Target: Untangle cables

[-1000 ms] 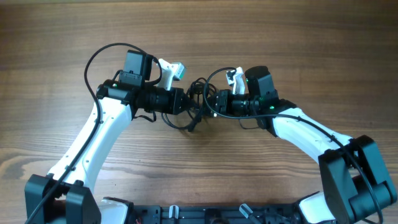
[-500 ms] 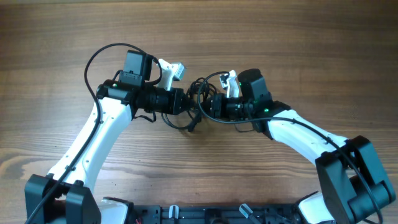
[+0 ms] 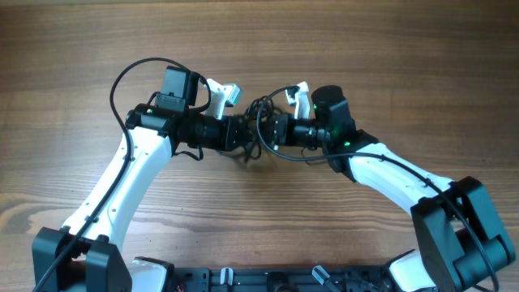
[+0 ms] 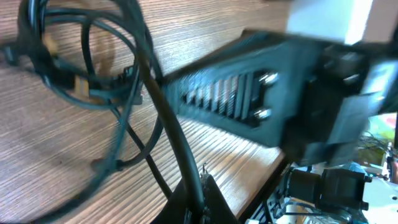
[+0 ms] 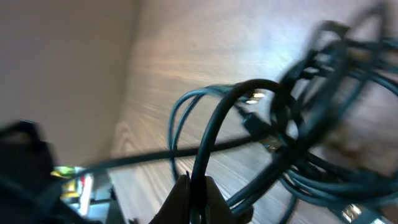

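Overhead view: the cables [image 3: 261,115] sit bunched in a small dark knot on the wooden table [image 3: 381,49], around its middle and a little toward the far side. The two arm tips squeeze in on the knot. The left gripper [image 3: 246,135] reaches in from the left and the right gripper [image 3: 274,131] from the right, and they almost meet at the bundle.

Each wrist view shows its claw pinched narrow on a single black strand at the bottom centre. From that pinch the cord arcs away into loose, overlapping loops. Both pictures are blurred, so I cannot tell which strand belongs to which cord.

The cords look thin, light and limp, so they should follow a pull with little resistance. Their smooth jackets could slide through a narrow pinch. The small plug ends look likely to snag inside loops, and a hard tug apart would probably tighten the knot rather than open it.

The better holds seem to be an outer loop or a stretch of cord just behind a plug, not the dense core. One claw could anchor the bundle while the other draws a single strand out sideways.
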Motion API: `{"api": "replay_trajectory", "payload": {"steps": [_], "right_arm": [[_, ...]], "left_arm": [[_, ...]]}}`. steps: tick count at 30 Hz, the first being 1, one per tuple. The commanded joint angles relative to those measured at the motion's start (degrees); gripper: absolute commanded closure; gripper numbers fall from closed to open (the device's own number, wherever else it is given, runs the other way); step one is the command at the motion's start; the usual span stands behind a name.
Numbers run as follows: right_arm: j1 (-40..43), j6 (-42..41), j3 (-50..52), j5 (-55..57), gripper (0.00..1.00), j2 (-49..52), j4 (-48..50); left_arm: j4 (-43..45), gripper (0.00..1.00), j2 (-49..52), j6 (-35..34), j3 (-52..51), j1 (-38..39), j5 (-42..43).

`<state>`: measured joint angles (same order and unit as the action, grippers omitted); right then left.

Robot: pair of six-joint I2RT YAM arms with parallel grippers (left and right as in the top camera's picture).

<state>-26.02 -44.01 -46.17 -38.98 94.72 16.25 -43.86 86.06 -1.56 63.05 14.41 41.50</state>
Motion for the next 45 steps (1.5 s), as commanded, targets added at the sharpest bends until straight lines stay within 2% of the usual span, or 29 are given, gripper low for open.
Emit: {"api": "replay_trajectory", "payload": {"steps": [1,6,15,19,28,35,41,45], "right_arm": [[2.10,-5.42,-0.22,-3.52,0.96,0.70,3.61],[5.84,-5.64,-0.22,-6.60,0.96,0.70,3.43],[17.20,-5.68,-0.22,-19.87,0.96,0.70,3.45],[21.75,-5.46,-0.22,-20.90,0.96,0.70,3.41],[28.35,-5.46,-0.20,-13.35,0.96,0.70,-1.11],[31.39,-0.85,-0.20,-2.64,0.96,0.70,-9.22],[33.03,2.54,-0.20,7.37,0.96,0.70,-15.91],[34.73,2.49,-0.20,14.47,0.96,0.70,-20.33]], "left_arm": [[-0.74,0.96,-0.02,1.14,-0.20,0.00,-0.20],[-0.83,0.96,-0.02,1.16,-0.20,0.00,-1.20],[-0.83,0.96,-0.02,1.16,-0.20,0.00,-2.62],[-1.01,0.96,-0.02,1.16,-0.20,0.00,-4.31],[-2.54,0.96,-0.02,1.18,-0.20,0.00,-6.69],[-5.11,0.96,-0.02,1.09,-0.20,-0.02,-14.64],[-5.73,0.96,-0.02,-9.35,-0.20,-0.83,-27.21],[-5.62,0.96,-0.02,-15.85,-0.20,-4.55,-30.73]]}}
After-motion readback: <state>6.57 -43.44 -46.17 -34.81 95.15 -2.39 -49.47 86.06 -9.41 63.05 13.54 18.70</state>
